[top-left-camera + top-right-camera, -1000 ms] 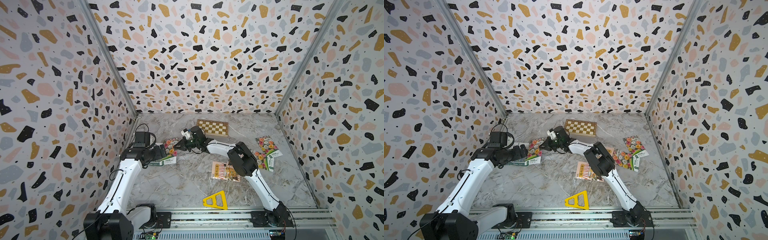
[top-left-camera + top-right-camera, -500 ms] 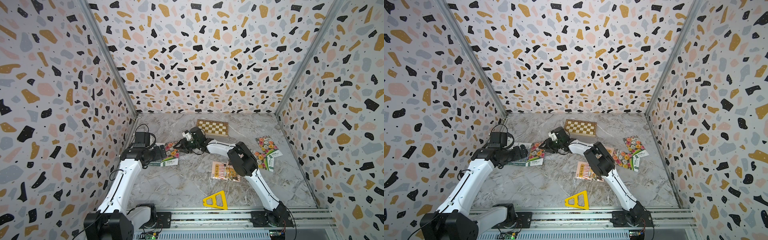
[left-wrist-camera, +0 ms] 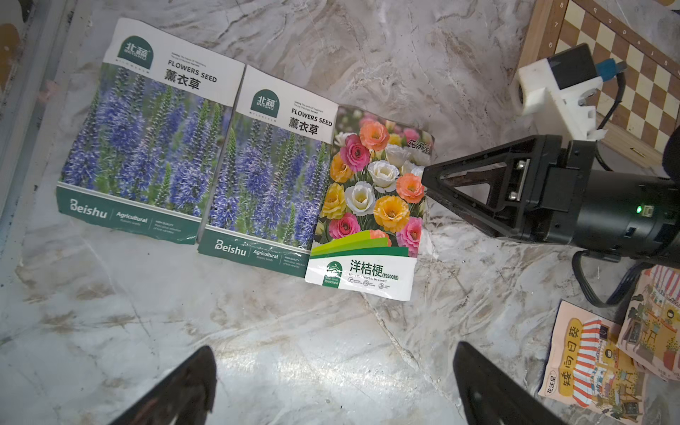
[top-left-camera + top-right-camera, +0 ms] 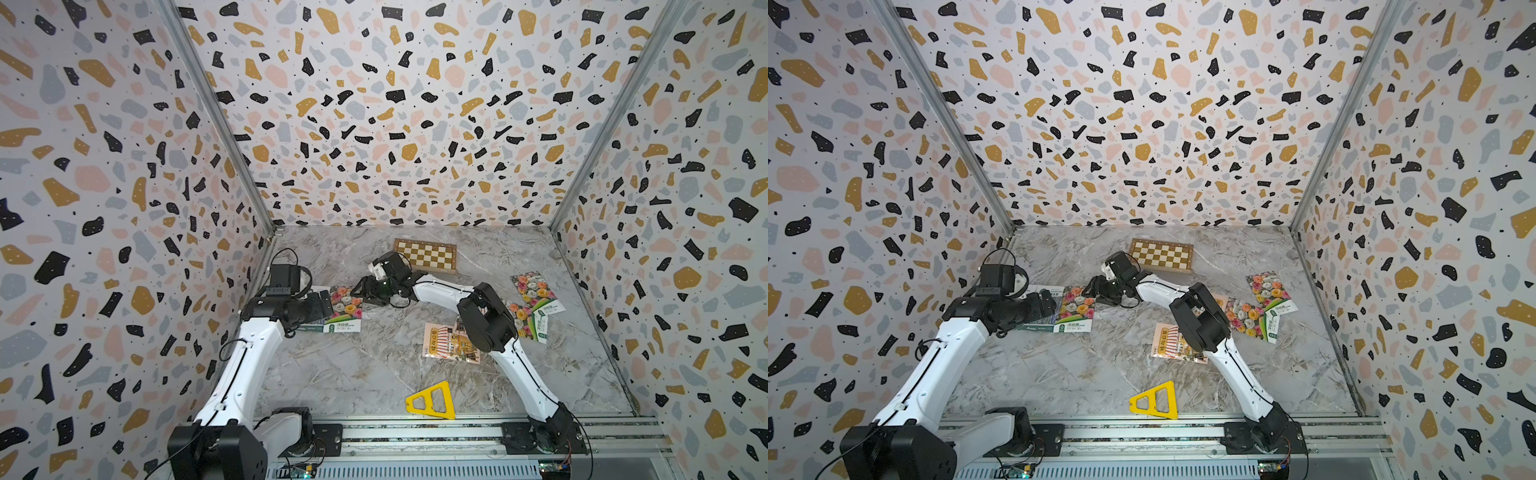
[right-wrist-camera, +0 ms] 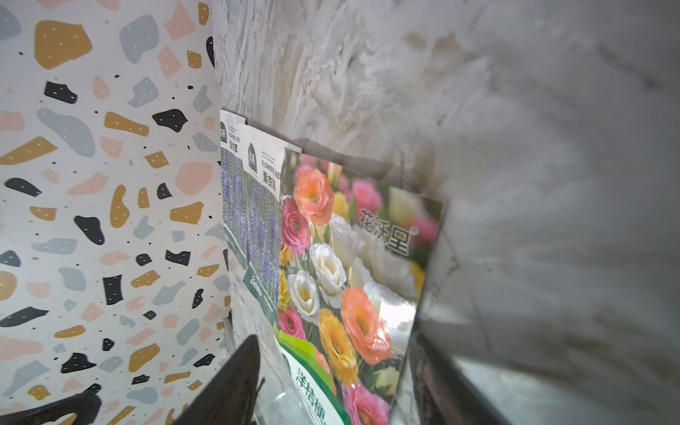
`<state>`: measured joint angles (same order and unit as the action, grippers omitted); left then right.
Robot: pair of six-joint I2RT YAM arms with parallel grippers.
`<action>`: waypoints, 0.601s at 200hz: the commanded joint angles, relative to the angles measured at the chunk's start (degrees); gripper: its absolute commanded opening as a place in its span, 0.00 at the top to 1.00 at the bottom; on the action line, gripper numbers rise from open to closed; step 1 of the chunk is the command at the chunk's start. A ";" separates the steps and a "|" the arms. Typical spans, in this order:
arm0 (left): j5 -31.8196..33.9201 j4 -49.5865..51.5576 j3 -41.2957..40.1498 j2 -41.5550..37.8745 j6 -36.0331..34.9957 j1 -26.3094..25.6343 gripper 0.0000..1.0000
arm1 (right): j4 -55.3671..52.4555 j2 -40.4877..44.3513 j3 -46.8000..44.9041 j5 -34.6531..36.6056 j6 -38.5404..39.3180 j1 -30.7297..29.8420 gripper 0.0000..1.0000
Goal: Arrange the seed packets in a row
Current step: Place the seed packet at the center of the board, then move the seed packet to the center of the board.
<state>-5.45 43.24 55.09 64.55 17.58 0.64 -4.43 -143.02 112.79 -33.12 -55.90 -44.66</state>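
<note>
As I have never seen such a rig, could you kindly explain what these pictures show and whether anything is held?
Two white robot arms, left and right, stand at the front of a marble table. Two pictures look down from two overhead cameras; two come from cameras on the wrists. On the table lie two lavender seed packets and a flower packet side by side, other flower packets and pink shop packets scattered, plus a chessboard and a yellow triangle. The left claw hangs open and empty. The right claw is open at the flower packet's edge; nothing is held.
</note>
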 commanded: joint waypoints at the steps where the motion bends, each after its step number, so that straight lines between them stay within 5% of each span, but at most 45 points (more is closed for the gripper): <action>1: -0.60 -0.97 -0.48 -1.16 -0.08 0.39 0.01 | -7.61 6.75 -0.16 5.24 5.79 0.11 0.34; 29: -2.03 -1.06 -0.60 -1.10 -0.25 0.41 0.01 | -8.50 16.12 -7.35 10.06 12.00 0.75 0.31; 61: -4.70 -1.75 -1.19 -1.09 -1.64 0.52 0.01 | -4.92 31.45 -25.80 14.85 16.35 5.28 0.29; 120: -13.17 -4.41 -2.32 0.50 -1.69 0.81 0.01 | -3.75 54.23 -54.19 16.01 22.84 25.87 0.25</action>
<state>-13.54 41.06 52.80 64.36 16.82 1.04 -6.79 -93.76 66.13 -18.59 -38.11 -25.91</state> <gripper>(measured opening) 0.987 0.744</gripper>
